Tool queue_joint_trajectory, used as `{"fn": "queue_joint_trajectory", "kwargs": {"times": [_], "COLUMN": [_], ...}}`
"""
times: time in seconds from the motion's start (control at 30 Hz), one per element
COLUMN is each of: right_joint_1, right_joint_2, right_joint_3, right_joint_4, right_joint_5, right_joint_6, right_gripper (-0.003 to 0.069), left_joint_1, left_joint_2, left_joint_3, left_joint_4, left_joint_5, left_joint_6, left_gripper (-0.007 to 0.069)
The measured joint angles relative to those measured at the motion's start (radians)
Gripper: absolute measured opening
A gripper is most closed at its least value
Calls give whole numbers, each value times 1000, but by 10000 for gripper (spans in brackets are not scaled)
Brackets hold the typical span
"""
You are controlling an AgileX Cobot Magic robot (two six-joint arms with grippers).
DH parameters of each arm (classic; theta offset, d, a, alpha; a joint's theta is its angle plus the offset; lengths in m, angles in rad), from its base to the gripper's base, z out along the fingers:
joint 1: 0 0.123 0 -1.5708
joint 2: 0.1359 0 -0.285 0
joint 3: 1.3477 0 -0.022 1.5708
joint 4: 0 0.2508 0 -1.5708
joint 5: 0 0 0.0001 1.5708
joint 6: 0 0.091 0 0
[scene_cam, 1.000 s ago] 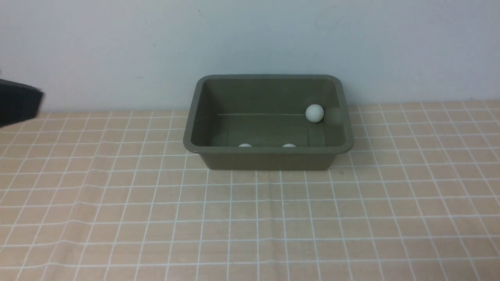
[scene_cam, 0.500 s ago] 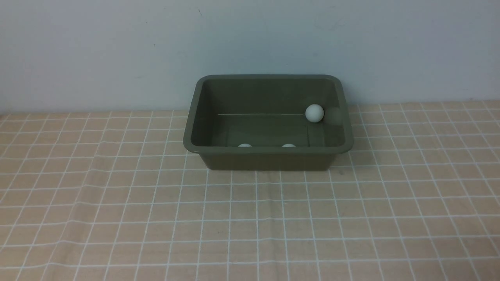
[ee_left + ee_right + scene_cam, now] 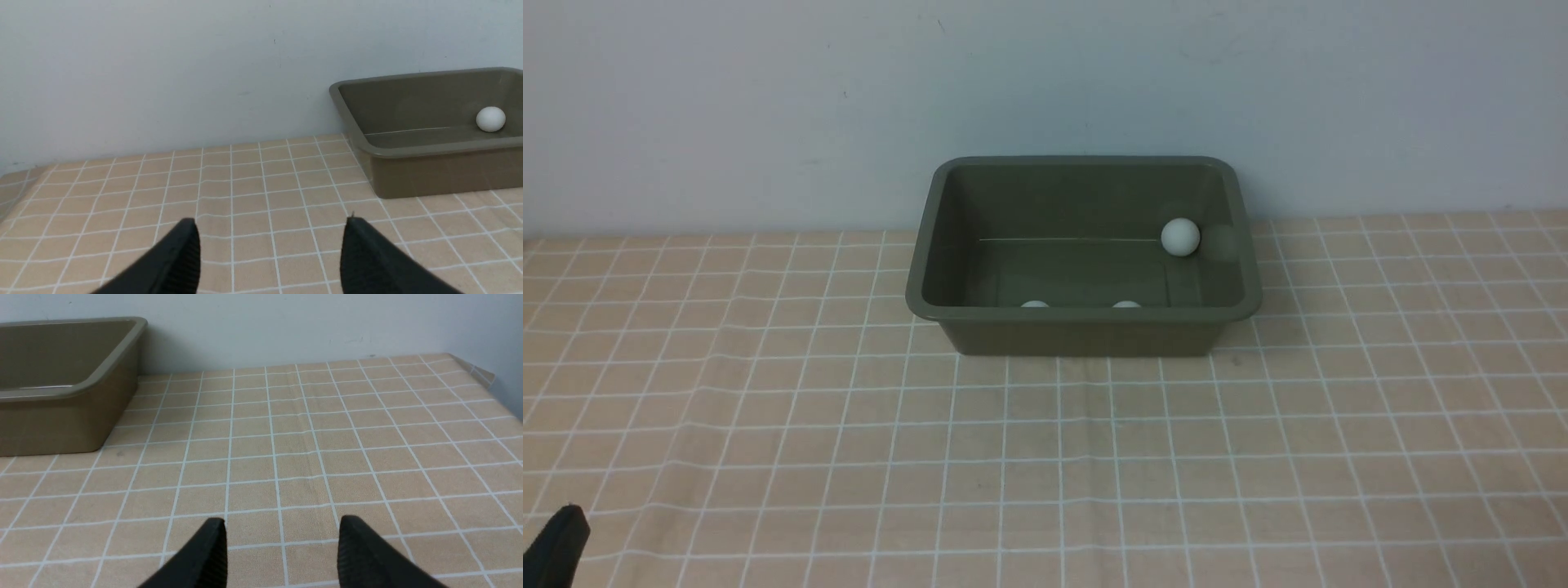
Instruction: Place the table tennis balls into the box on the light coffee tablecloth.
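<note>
The dark olive box (image 3: 1086,335) stands on the light coffee tablecloth (image 3: 1045,457), near the back wall. Three white table tennis balls lie inside it. One ball (image 3: 1180,236) rests by the right wall. The other two (image 3: 1035,304) (image 3: 1126,304) peek over the front rim. The left wrist view shows the box (image 3: 429,175) and one ball (image 3: 490,119) ahead of my left gripper (image 3: 269,228), which is open and empty over bare cloth. In the right wrist view my right gripper (image 3: 282,524) is also open and empty, well clear of the box (image 3: 61,424).
A pale wall (image 3: 768,114) rises right behind the box. The cloth's far right corner (image 3: 482,373) folds over the table edge. A dark part of my left arm (image 3: 556,549) shows at the front left corner of the front view.
A dark part of the left arm left the upper left edge of the front view and now shows at the bottom left corner. Box and balls have not moved.
</note>
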State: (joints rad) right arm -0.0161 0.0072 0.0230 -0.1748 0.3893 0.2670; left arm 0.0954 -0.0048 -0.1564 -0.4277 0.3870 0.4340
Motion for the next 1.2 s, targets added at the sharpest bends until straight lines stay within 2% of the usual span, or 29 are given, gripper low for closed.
{"fn": "queue_joint_trajectory", "kwargs": {"times": [0.53, 0.63, 0.77, 0.87, 1.2], "right_joint_1": [0, 0, 0, 0, 0], "right_joint_2": [0, 0, 0, 0, 0], "right_joint_3": [0, 0, 0, 0, 0], "right_joint_4": [-1, -1, -1, -1, -1], "right_joint_5": [-1, -1, -1, -2, -2], "right_joint_6": [-1, -3, -3, -3, -3], "right_gripper": [346, 346, 346, 346, 346], "left_joint_1": [0, 0, 0, 0, 0], "left_joint_2": [-8, -8, -8, -8, -8], "left_joint_3": [17, 17, 34, 65, 143], "left_joint_4": [13, 94, 268, 338, 354], "left_joint_5": [12, 15, 22, 22, 28], "left_joint_6": [-8, -68, -270, -369, -398], "left_gripper": [386, 386, 386, 386, 386]}}
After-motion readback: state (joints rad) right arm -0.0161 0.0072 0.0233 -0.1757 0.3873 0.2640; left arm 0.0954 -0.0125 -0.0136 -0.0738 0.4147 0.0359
